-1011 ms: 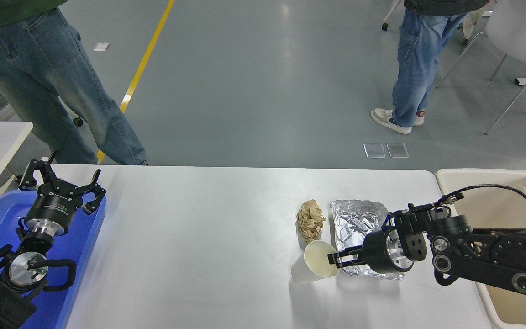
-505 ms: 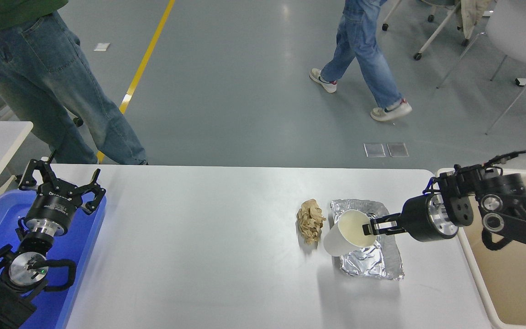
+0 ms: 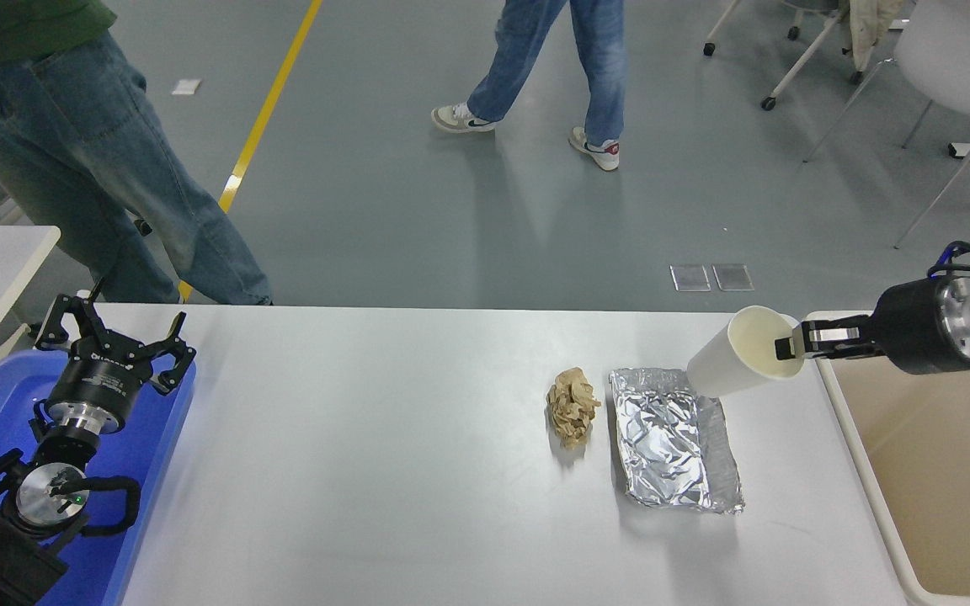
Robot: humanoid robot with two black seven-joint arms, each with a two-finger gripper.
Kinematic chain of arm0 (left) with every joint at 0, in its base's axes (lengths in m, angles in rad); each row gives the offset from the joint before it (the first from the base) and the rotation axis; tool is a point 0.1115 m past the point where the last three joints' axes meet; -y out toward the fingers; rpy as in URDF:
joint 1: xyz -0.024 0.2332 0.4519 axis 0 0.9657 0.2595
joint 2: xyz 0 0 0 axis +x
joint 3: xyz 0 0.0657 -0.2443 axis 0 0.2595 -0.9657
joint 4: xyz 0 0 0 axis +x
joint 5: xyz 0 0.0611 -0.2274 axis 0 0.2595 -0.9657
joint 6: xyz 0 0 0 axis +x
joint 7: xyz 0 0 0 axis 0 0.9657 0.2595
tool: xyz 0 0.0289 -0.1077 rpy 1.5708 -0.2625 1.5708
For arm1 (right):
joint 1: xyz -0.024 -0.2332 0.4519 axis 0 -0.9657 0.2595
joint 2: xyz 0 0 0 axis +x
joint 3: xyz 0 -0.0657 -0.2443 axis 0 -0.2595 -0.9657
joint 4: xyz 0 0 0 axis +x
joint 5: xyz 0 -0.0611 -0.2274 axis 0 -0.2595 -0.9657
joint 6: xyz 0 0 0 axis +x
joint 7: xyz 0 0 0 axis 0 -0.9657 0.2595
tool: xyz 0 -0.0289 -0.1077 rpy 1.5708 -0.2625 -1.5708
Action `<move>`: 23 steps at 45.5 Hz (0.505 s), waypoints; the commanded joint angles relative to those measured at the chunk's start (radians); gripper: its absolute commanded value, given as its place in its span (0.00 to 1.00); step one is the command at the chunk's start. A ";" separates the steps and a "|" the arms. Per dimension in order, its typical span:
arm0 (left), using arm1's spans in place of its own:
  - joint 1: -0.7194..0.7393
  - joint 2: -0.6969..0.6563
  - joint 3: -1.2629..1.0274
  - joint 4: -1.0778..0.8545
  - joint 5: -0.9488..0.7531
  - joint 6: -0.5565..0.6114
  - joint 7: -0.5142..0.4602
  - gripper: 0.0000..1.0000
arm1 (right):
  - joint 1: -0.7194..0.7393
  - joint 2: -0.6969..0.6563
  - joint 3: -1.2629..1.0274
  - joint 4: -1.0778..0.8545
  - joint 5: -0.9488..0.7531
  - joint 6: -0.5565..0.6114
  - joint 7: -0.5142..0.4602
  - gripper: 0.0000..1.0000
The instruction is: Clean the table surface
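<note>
table surface [image 3: 384, 471]: large plain white matte rectangular top with rounded far corners
pose: flat, level, long side running left to right
place: fills the lower half of the head view
state: mostly bare, with a few things lying right of the middle

Robotics lab or workshop hall: grey sealed floor [image 3: 418, 210], yellow floor line [image 3: 270, 105], wheeled white chairs [image 3: 952, 59] far right, people [image 3: 81, 151] standing about.

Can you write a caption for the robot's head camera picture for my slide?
Right gripper carries a paper cup by its rim toward the beige bin, leaving crumpled paper and foil on the table surface.
</note>
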 commanded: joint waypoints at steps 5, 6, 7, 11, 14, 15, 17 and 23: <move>0.000 0.000 0.000 0.000 0.000 -0.001 0.000 1.00 | 0.025 -0.119 0.102 0.007 0.033 0.085 0.000 0.00; 0.000 0.000 0.000 0.000 0.000 0.000 0.000 1.00 | 0.025 -0.125 0.102 0.004 0.033 0.084 -0.001 0.00; 0.000 0.000 0.000 0.000 0.000 0.000 -0.001 1.00 | 0.025 -0.129 0.099 0.001 0.031 0.082 -0.001 0.00; 0.000 0.000 0.000 0.000 0.000 0.000 0.000 1.00 | 0.021 -0.160 0.096 -0.010 0.030 0.076 -0.003 0.00; 0.000 0.000 0.000 0.000 0.000 0.000 0.000 1.00 | 0.018 -0.183 0.086 -0.022 0.027 0.070 -0.003 0.00; 0.000 0.000 0.000 0.000 0.000 0.000 0.000 1.00 | 0.016 -0.188 0.082 -0.030 0.027 0.064 -0.003 0.00; 0.000 0.000 0.000 0.000 0.000 0.000 0.000 1.00 | 0.005 -0.192 0.076 -0.044 0.027 0.041 -0.003 0.00; 0.000 0.000 0.000 0.000 0.000 0.000 0.000 1.00 | -0.031 -0.215 0.058 -0.087 0.027 -0.022 -0.001 0.00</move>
